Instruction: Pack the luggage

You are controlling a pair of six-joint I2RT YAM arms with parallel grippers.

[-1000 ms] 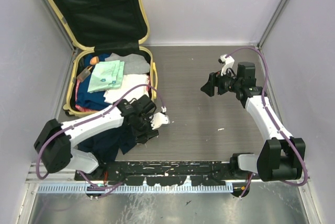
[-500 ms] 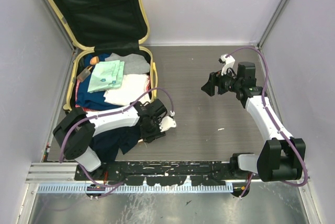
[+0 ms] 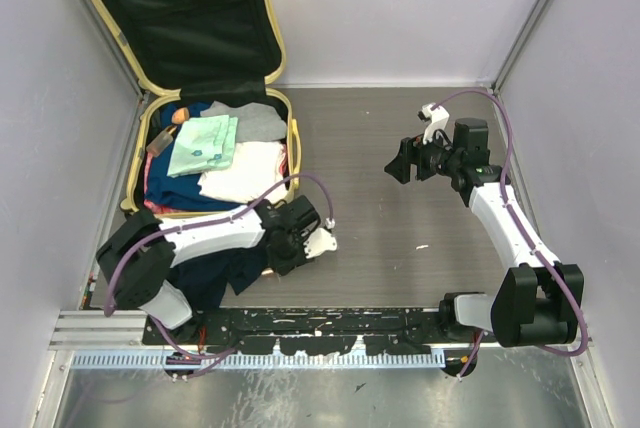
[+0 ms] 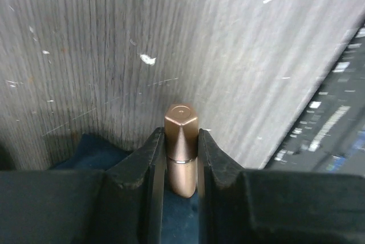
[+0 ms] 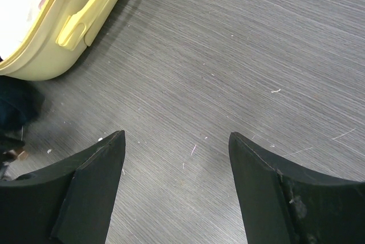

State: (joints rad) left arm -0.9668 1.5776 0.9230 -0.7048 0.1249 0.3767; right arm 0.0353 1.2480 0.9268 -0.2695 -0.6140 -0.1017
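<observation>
Lipstick tube (image 4: 181,150), bronze, sits clamped in the left gripper (image 4: 181,140); the right gripper (image 5: 176,135) hangs wide apart.

Top view: fixed high behind both arm bases, facing down over the whole table (image 3: 380,148).
Left wrist view: very close above the table's near-left part, looking along the left gripper (image 4: 180,134) at a tube (image 4: 181,153).
Right wrist view: higher, looking past the right gripper (image 5: 177,135) toward the luggage (image 5: 85,21), whose yellow side the top view shares.

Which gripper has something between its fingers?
The left gripper: it grips a small copper tube. The right gripper hangs open over the table, holding nothing.
</observation>
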